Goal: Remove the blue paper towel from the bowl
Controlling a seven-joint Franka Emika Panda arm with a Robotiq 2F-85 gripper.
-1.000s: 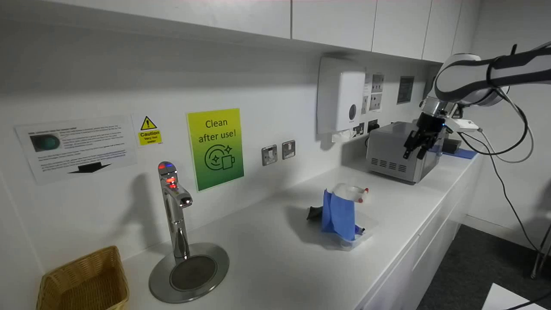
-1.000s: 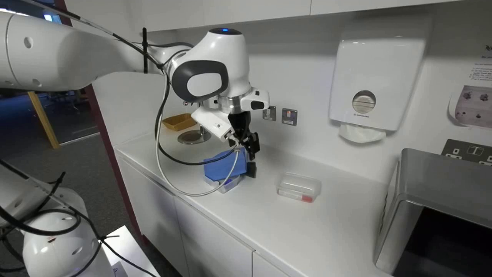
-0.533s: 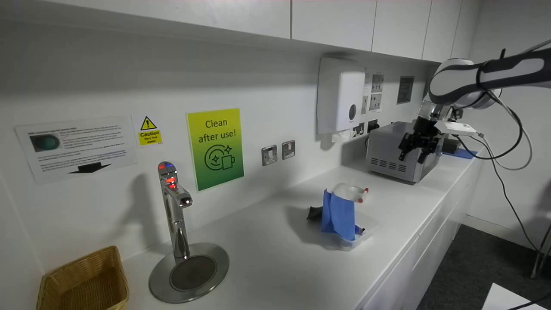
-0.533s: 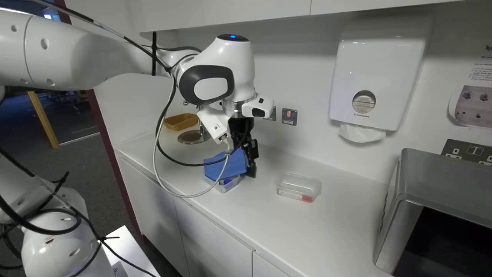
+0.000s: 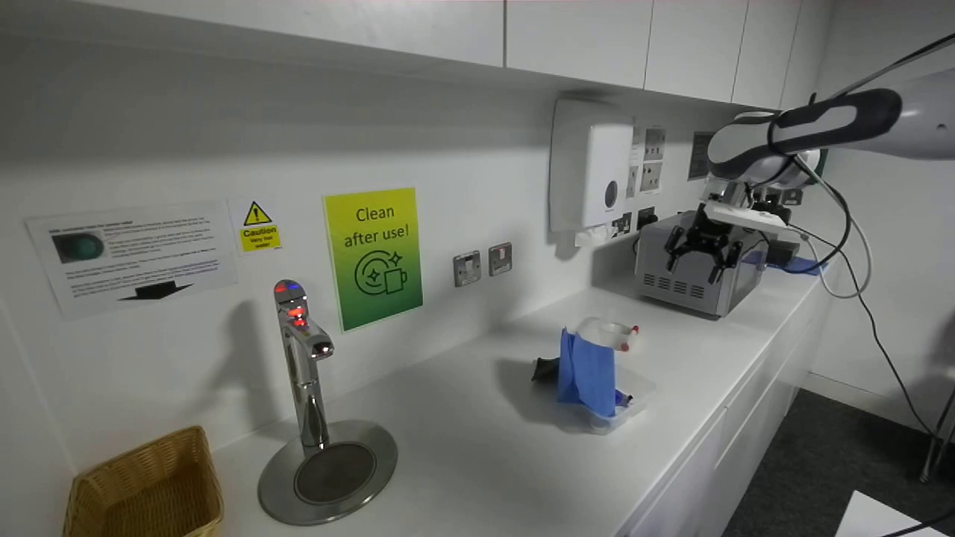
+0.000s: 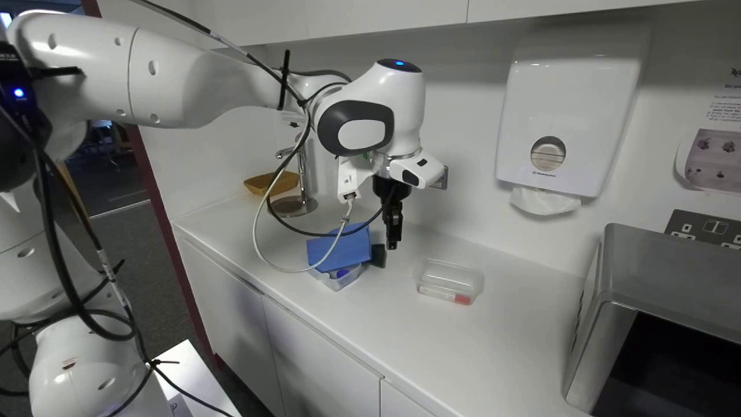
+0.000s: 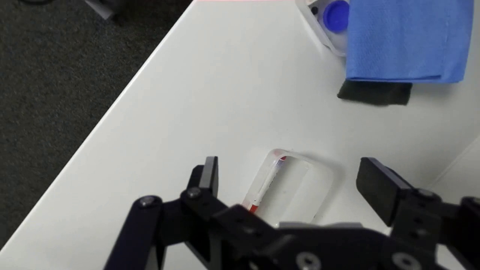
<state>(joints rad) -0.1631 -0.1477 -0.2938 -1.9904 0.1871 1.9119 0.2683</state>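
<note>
The gripper [image 7: 289,162] hangs above the counter [image 7: 187,112], its fingers [image 7: 379,184] spread apart. Beyond the fingertips in the wrist view, clear of them, the blue paper towel [image 7: 408,41] sits in a clear bowl [image 6: 346,282], overhanging its rim; a dark piece [image 7: 375,93] shows past the towel's near edge. Lower down, framed between the fingers, another clear container [image 7: 315,183] holds a red-ended marker [image 7: 268,183].

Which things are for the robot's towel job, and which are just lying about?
For the job:
blue paper towel
clear tub with the towel, probably the "bowl"
gripper, open and holding nothing

Just lying about:
second clear tub
red-and-white marker along one side of it
dark thing by the towel; I can't tell what
wicker basket
</note>
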